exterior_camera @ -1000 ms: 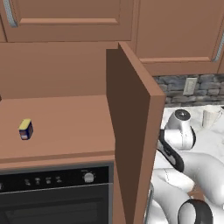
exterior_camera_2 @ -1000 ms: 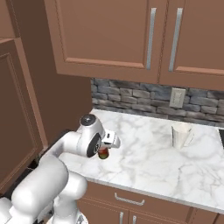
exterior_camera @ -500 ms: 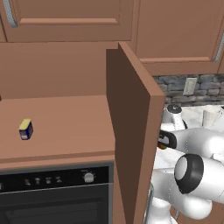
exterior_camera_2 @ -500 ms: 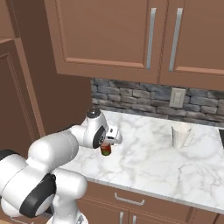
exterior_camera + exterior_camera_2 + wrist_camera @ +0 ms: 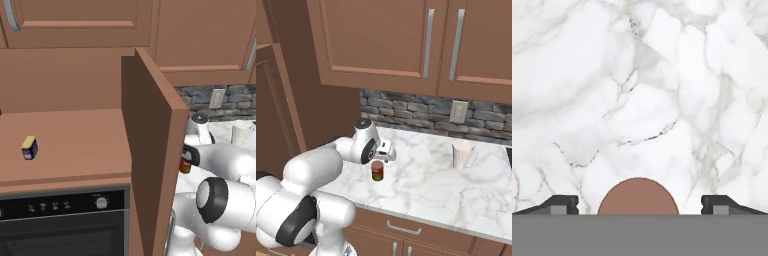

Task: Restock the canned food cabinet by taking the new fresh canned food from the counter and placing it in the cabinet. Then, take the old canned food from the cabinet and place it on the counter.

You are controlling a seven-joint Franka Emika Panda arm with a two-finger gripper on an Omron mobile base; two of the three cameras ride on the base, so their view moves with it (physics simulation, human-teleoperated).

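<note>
The old canned food point(image 5: 377, 170), red with a green base band, stands upright on the white marble counter point(image 5: 431, 187). My gripper point(image 5: 378, 161) hangs right over it, open. In the hand view the can's brownish lid point(image 5: 638, 196) sits between the fingertips point(image 5: 560, 204) with a gap on each side of it. From the left base view the can point(image 5: 185, 167) peeks out behind the cabinet door point(image 5: 150, 150), under the gripper point(image 5: 188, 157). The new fresh canned food point(image 5: 29, 148), blue with a yellow top, stands on the cabinet shelf point(image 5: 80, 145) at the left.
A white cup point(image 5: 463, 155) stands on the counter to the right, near the stone backsplash point(image 5: 421, 107). The open cabinet door juts out between the shelf and the counter. A black oven point(image 5: 60, 225) sits below the shelf. Closed upper cabinets point(image 5: 406, 40) hang above.
The jaws have opened and let go of the red can, which now stands on the counter. The arm's elbow has risen.
</note>
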